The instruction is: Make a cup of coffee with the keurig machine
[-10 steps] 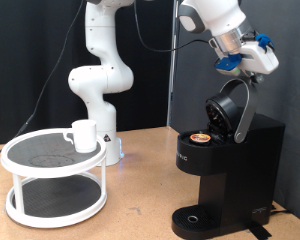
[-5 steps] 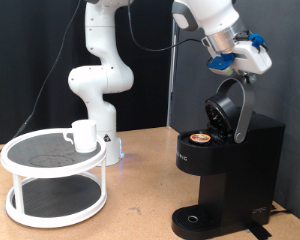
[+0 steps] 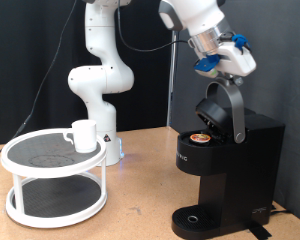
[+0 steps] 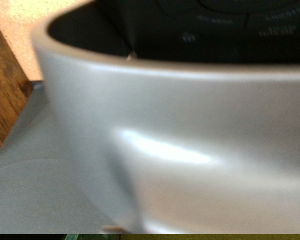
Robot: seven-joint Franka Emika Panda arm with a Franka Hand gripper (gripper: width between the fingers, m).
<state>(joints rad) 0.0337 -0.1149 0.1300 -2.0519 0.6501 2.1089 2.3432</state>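
Since a second ago the arm has swung toward the exterior view's left and the lid (image 3: 218,106) has tipped forward with it, partway down over the pod.

The keurig machine (image 3: 222,176) stands at the exterior view's right on the tabletop (image 3: 140,212), drip tray at its base bare. A white two-tier stand (image 3: 52,178) sits well apart at the exterior view's left; the cup (image 3: 84,135) rests on its upper shelf, handle toward the left. A small pod with a brown top (image 3: 199,138) lies seated in the brew chamber, under the half-lowered lid.

The pincer (image 3: 227,66) is at the top of the lid's silver handle. It is shut, not clasping the handle, though the exterior view hides the fingers, and the wrist view shows only blurred silver handle (image 4: 180,150) filling the frame.

Judgement: lid closing is under way. To do it well, follow the hinge's arc rather than pressing straight down, keep contact centred on the handle so it does not slip off, and press evenly until the lid seats.
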